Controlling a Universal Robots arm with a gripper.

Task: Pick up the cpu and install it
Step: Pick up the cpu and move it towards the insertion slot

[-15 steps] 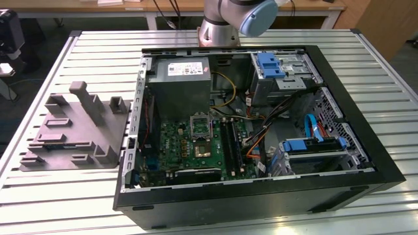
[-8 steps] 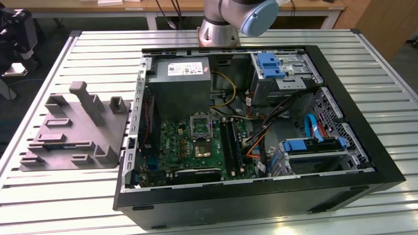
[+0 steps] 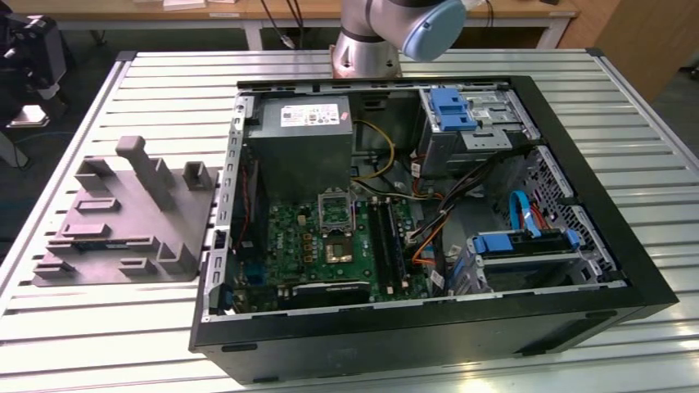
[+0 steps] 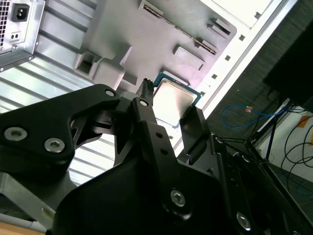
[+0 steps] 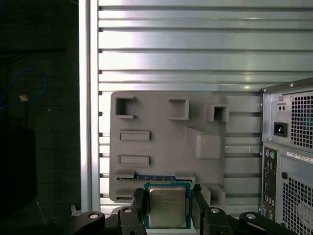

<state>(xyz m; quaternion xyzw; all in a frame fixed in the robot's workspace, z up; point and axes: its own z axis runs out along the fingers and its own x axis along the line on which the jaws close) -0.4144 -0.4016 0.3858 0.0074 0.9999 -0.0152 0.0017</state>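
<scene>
The cpu [image 5: 167, 208] is a flat square chip with a silvery top and a green rim. My gripper [image 5: 167, 199] is shut on it, one black finger [image 5: 138, 201] on each side edge. In the second wrist view the cpu [image 4: 176, 97] hangs level between the same fingers [image 4: 194, 117], well above the grey plastic tray [image 4: 161, 29]. In the exterior view the green motherboard [image 3: 327, 237] lies inside the open computer case [image 3: 437, 319], with its metal-framed socket [image 3: 336, 246] uncovered and its lid frame [image 3: 334, 209] swung back.
The grey tray [image 3: 120, 221] with upright posts sits on the slatted table [image 3: 98, 327] to the exterior view's left of the case. A power supply [image 3: 297, 139], drive cages [image 3: 470, 119] and loose cables [image 3: 437, 221] crowd the case. The arm's base [image 3: 366, 49] stands behind it.
</scene>
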